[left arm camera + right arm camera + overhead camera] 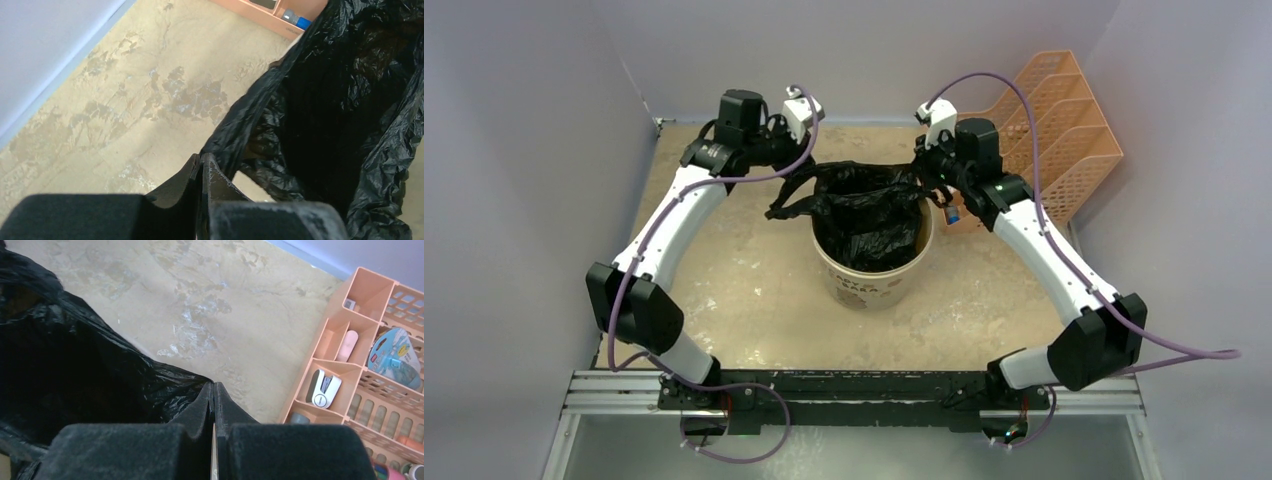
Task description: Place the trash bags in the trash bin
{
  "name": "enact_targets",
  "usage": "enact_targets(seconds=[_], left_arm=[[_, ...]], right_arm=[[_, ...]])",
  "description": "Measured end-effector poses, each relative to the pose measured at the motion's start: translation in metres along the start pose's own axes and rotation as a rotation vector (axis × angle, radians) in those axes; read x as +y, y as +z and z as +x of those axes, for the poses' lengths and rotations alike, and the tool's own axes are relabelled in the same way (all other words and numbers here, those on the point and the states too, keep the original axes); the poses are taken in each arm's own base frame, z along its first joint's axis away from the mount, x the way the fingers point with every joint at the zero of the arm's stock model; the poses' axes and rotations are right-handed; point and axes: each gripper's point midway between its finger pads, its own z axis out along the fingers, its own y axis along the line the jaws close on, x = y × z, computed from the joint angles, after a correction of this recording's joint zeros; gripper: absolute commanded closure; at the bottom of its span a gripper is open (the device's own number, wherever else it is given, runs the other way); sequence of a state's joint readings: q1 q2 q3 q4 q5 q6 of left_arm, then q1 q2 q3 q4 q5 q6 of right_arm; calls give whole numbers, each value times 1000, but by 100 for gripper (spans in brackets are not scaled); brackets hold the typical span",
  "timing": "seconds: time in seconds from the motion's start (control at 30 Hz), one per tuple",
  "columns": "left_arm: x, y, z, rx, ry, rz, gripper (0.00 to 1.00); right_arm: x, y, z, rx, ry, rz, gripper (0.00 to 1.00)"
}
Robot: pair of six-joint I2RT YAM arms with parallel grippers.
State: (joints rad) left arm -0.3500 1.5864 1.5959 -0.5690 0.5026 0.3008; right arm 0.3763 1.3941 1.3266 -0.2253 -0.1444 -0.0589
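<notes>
The cream trash bin (pixel 870 285) stands mid-table. The black trash bag (pixel 864 205) hangs into it, its mouth stretched open above the rim and a loop handle trailing to the left. My left gripper (pixel 807 178) is at the bag's left edge and my right gripper (pixel 927 172) at its right edge. In the left wrist view the gripper (pixel 200 159) is shut, with the bag's (pixel 340 100) film running into the tips. In the right wrist view the gripper (pixel 214 386) is shut, with the bag's (pixel 75 365) edge pinched at the tips.
An orange mesh desk organiser (pixel 1064 130) stands at the back right, close to my right arm. In the right wrist view it (pixel 350 365) holds a stapler (pixel 324 388) and other small items. Grey walls close in the left, back and right sides.
</notes>
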Motion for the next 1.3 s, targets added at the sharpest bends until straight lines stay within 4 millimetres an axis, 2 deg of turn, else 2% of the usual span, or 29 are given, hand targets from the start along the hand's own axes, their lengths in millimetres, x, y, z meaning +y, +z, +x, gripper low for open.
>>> enact_targets(seconds=[0.1,0.23,0.3,0.4,0.47,0.53,0.7,0.83,0.93,1.03,1.17,1.3], left_arm=[[6,-2,2,3,-47,12,100],[0,2,16,18,-94,54,98],[-5,6,26,31,-117,77,83],[-9,11,38,42,-148,89,68],[-9,9,38,34,-151,84,60],[-7,3,28,2,-143,64,56],[1,-31,-12,-127,-96,6,50],[-9,-48,-37,-208,-49,67,49],[-18,-45,-40,-215,-36,148,47],[-22,-33,-41,-206,-34,239,45],[-22,-13,-23,-163,-66,311,44],[-21,-5,-12,-139,-69,324,44]], right_arm=[[-3,7,7,23,6,9,100],[-4,10,15,41,15,20,100],[-4,11,18,45,19,19,100],[-4,11,19,46,21,18,100],[-4,11,19,46,21,17,100],[-3,11,19,46,21,15,100],[1,11,18,44,21,-7,99],[4,10,18,43,21,-27,99],[6,9,17,38,18,-37,98],[7,6,13,27,12,-44,98],[10,2,9,12,8,-57,98],[10,1,8,10,5,-58,98]])
